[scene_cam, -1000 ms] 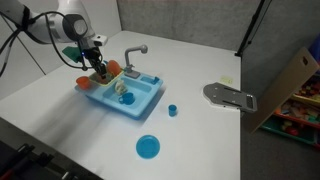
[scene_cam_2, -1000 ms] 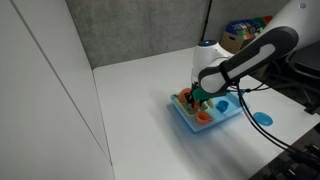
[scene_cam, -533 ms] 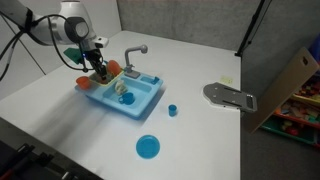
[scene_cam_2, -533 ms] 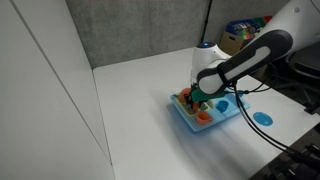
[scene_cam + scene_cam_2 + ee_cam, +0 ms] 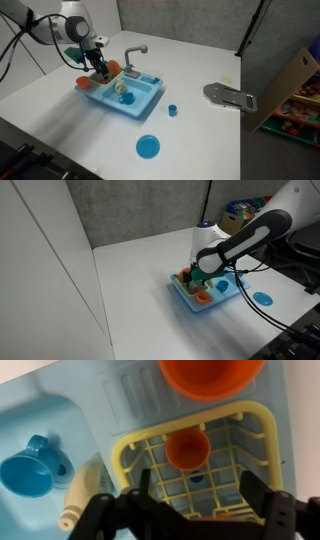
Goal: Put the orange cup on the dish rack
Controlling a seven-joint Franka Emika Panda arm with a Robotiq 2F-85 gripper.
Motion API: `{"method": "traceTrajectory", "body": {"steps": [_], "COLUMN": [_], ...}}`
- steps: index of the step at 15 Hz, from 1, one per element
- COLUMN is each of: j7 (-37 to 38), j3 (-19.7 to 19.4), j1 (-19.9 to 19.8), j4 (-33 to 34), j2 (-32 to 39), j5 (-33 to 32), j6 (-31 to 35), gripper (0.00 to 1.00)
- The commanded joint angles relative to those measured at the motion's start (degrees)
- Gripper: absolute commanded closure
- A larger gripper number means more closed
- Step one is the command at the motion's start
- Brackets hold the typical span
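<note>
The orange cup [image 5: 187, 448] sat mouth-up in the dish rack [image 5: 235, 455], toward one bench [image 5: 200, 70] edge. The hand [image 5: 196, 488] hung above, spread apart and empty, so placing looked done.

1. The arm [image 5: 68, 28] is extended, with the wrist bent downward.
2. The end effector [image 5: 195, 500] points down, low over the bench.
3. The fingers [image 5: 143, 488] are spread apart, with nothing gripped between them.

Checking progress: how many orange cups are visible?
2. One orange cup sits in the dish rack; a larger orange cup stands just outside the rack's rim. The arm may hide more.
</note>
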Motion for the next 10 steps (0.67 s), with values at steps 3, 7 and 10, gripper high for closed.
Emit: {"method": "traceTrajectory", "body": {"steps": [3, 7, 10], "j7": [-0.31, -0.43, -1.42], "j3": [-1.26, -1.76, -1.34], "j1": [0.71, 0.60, 0.09], "j4": [0.71, 0.03, -1.52], "j2": [-1.66, -3.83, -7.00], "j5": [0.64, 0.28, 0.12], "j6": [-2.24, -4.45, -6.75], "gripper": [0.00, 0.00, 0.00]}}
